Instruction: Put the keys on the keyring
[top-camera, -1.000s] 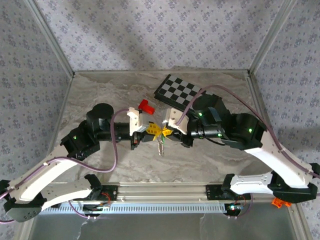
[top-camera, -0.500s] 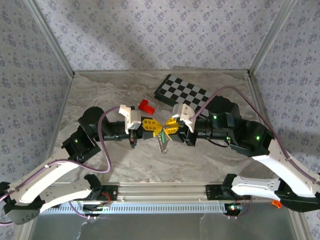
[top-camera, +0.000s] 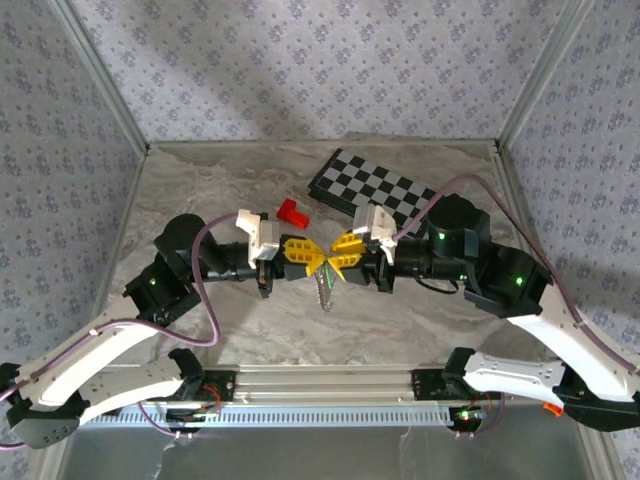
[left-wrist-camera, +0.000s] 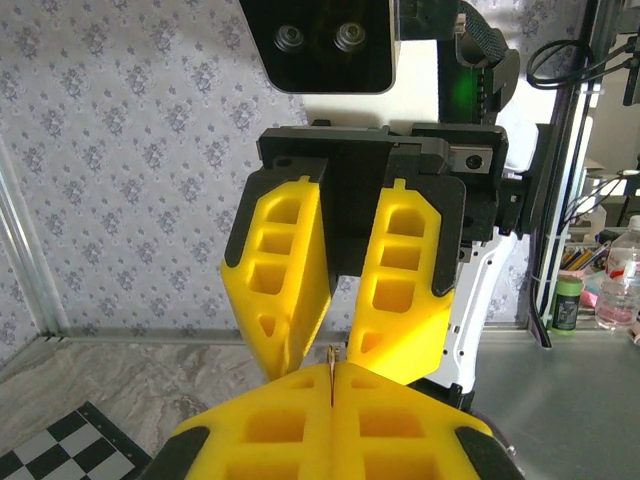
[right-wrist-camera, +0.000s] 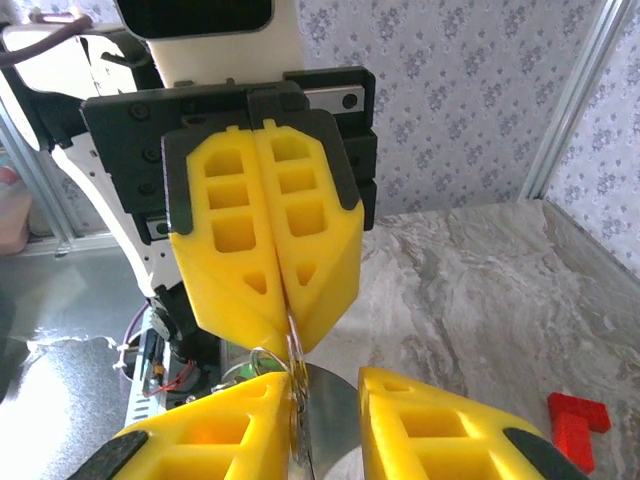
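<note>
Marble table (top-camera: 200, 180) below; keyring (top-camera: 322, 290) dangles from clamped left claw (top-camera: 317, 262).

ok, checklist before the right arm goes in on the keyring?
1. Left gripper jaws shut on the keyring: ok.
2. Right gripper jaws apart: ok.
3. Grippers facing tip to tip above the table: ok.
4. Keyring hanging free below the left jaws: ok.
5. Green key already on the keyring: ok.
6. Red block apart from both grippers: ok.
</note>
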